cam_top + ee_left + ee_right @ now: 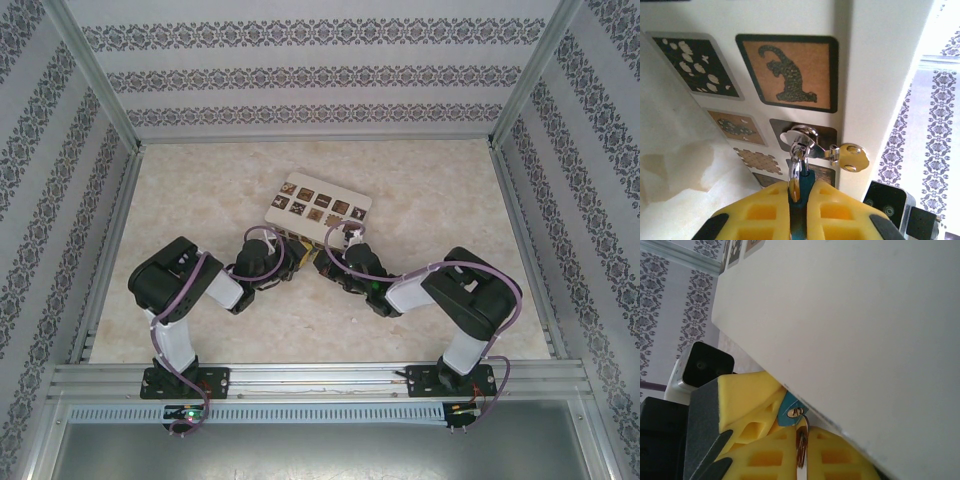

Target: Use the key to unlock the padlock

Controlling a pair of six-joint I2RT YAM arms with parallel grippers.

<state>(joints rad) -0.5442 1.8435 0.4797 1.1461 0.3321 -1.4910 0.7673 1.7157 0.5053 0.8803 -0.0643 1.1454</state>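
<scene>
Pinching the padlock (pixel 801 202) by its blue body, the left fingers (pixel 762 210) are drawn in narrow, one yellow pad pressed to each side. The lock's thin silver shackle rises out of them and passes through a silver ring (pixel 802 136) on the tiled face of the cream box (pixel 880 75). Just right of that ring a brass-coloured tab (pixel 850 156) touches the fitting; whether it belongs to the latch cannot be told.

On the right wrist camera, the right fingers (pixel 840 460) are likewise closed narrow, here on the key (pixel 801 450). It is a slim dark sliver standing between the pads, its tip aimed at the padlock's blue underside, which carries a small pale label. Tip and lock look to be touching or very nearly so. Whether the blade has entered the keyway cannot be made out.

From above, both arms meet at the near edge of the box, which lies tiles-up around the middle of the table (pixel 200 190). The two sets of fingers sit just beside one another there.

The step in hand appears to be insertion: lock steadied on one side, key presented on the other. The shackle shows no sign of having sprung. The next move likely calls for the right arm to keep the blade in line with the keyway and press it fully home. It would then twist at the wrist while the left fingers hold the body firm against the turn. A slight tilt of the key, or a lock that swings on its ring, could make the blade skid off.
</scene>
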